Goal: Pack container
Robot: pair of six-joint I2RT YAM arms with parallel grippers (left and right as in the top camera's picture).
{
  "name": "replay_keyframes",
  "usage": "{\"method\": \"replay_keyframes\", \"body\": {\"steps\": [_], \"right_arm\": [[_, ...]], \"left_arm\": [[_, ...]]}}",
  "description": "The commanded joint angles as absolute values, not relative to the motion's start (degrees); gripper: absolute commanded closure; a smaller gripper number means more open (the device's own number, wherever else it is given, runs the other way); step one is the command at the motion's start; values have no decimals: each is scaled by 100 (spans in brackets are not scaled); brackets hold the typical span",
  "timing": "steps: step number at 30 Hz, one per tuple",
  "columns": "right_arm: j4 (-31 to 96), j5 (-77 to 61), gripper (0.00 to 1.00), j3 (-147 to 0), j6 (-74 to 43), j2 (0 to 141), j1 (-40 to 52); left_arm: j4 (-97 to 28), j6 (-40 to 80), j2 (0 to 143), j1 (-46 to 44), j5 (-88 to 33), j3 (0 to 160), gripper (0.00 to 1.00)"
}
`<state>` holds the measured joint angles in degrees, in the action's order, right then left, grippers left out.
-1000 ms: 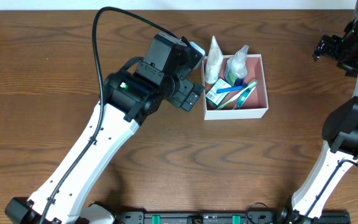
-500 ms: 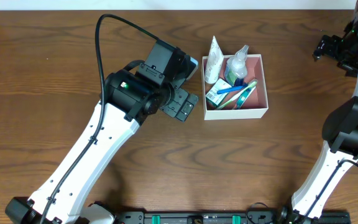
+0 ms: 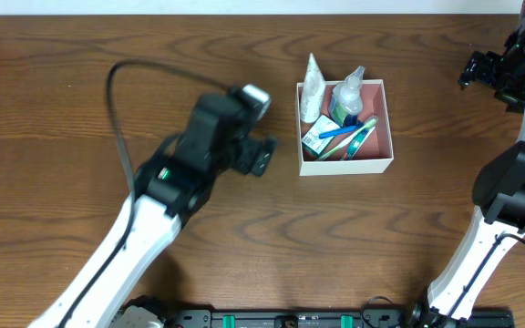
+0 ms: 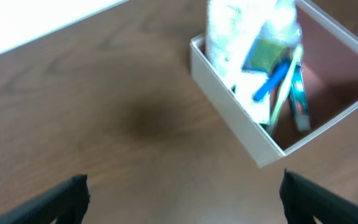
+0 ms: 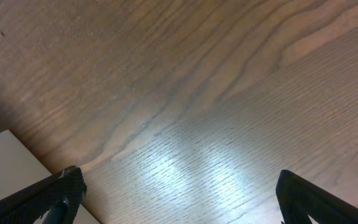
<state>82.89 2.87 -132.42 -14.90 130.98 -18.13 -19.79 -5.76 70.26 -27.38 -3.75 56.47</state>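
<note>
The left gripper is held spread and empty just short of the container, seen ahead to its right with toiletries packed inside, presumably so nothing is knocked.

Container on bench, right of centre, toward the far edge. Inside: tube leans in the left rear corner, bottle just right of it, toothbrush lies before both. Left claw near the container's left wall, apart. Right claw far right, well apart.
</note>
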Motion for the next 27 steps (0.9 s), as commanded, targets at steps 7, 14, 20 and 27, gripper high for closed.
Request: {"method": "replay_keyframes", "body": {"steps": [7,14,20,27], "right_arm": [[8294,342,1,-13229,-1564,13098,-1804],[8294,342,1,-13229,-1564,13098,-1804],[8294,342,1,-13229,-1564,13098,-1804],[8294,342,1,-13229,-1564,13098,-1804]], "left_arm": [[-150,-482,4790,-1562,-1120,2571,2],[185,-478,2458,-1013,-1122,1168,2],[180,-397,1260,-633,-1122,657,2],[86,-401,757,-340,-1116,572,2]]}}
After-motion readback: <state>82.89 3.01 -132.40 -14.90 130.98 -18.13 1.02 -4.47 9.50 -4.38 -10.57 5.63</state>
